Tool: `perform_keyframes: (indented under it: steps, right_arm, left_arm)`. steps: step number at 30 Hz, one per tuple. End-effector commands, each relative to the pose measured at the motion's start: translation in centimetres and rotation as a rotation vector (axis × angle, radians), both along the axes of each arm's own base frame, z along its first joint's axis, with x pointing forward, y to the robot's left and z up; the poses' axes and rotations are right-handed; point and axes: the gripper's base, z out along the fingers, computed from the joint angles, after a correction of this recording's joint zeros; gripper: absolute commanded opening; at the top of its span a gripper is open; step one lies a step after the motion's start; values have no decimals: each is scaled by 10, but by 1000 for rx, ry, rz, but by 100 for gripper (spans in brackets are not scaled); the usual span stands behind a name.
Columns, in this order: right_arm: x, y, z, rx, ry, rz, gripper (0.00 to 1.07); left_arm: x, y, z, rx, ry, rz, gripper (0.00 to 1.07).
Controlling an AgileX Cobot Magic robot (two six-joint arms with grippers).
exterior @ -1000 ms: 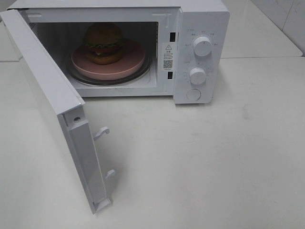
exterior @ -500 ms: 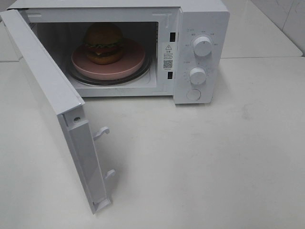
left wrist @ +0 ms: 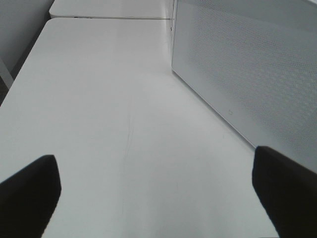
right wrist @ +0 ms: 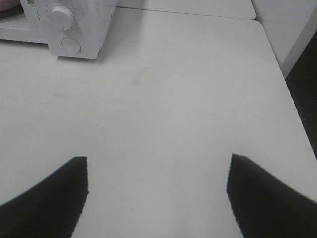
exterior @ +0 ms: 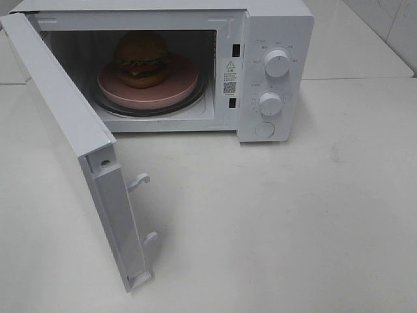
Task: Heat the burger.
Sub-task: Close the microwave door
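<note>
Burger point(exterior: 141, 57) sits on the pink plate point(exterior: 179, 88), and the plate is on the glass turntable point(exterior: 195, 102) inside the microwave point(exterior: 277, 26). Loading looks done. The door point(exterior: 65, 124) hangs wide open on the left of the high view, with its latch hooks point(exterior: 139, 180) exposed, so it can't run like this.

Your left jaws are wide apart and empty, well above the desk point(exterior: 293, 215), just beside the door's outer face. That's a sensible spot: this arm is on the door side and can push it shut. Your right jaws are also apart with nothing between them, over bare desk, with the lower knob point(right wrist: 62, 17) and round button point(right wrist: 71, 45) ahead. That places them for the controls. Neither arm shows in the high view.

Next, my guess: shut the door with the left, then turn a knob with the right. I can't read which knob is the timer. When you push, stay flat on the door face and clear of the hooks.
</note>
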Motion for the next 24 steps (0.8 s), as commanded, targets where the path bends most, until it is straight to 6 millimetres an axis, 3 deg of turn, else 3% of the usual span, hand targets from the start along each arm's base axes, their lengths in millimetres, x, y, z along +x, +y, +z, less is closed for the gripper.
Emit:
perform_keyframes:
  steps: [1, 6, 11, 13, 14, 16, 17, 18, 19, 20, 22, 24]
  right_arm:
    - [-4, 0, 0, 5, -32, -6, 76]
    - [-4, 0, 0, 5, -32, -6, 76]
    - [-4, 0, 0, 5, -32, -6, 76]
    - [-4, 0, 0, 5, -32, -6, 76]
    - [-4, 0, 0, 5, -32, -6, 76]
    - [-4, 0, 0, 5, -32, -6, 76]
    - [-4, 0, 0, 5, -32, -6, 76]
    - [-4, 0, 0, 5, -32, -6, 76]
    - [-4, 0, 0, 5, -32, -6, 76]
    - [-4, 0, 0, 5, -32, -6, 76]
    - [-4, 0, 0, 5, -32, -6, 76]
    - [-4, 0, 0, 5, -32, -6, 76]
  left_arm:
    - [-1, 0, 1, 14, -11, 0, 98]
    - [0, 1, 8, 27, -37, -2, 96]
    - [16, 2, 11, 51, 25, 11, 83]
    - [28, 3, 10, 56, 96, 11, 70]
    - [28, 3, 10, 56, 96, 11, 70]
    - [40, 2, 10, 58, 144, 9, 54]
    - [40, 2, 10, 58, 144, 9, 54]
    - [47, 2, 13, 51, 131, 6, 44]
    - [47, 2, 13, 51, 131, 6, 44]
    - [55, 0, 16, 35, 104, -1, 33]
    - [59, 0, 18, 34, 86, -1, 28]
    - [72, -2, 21, 9, 54, -8, 15]
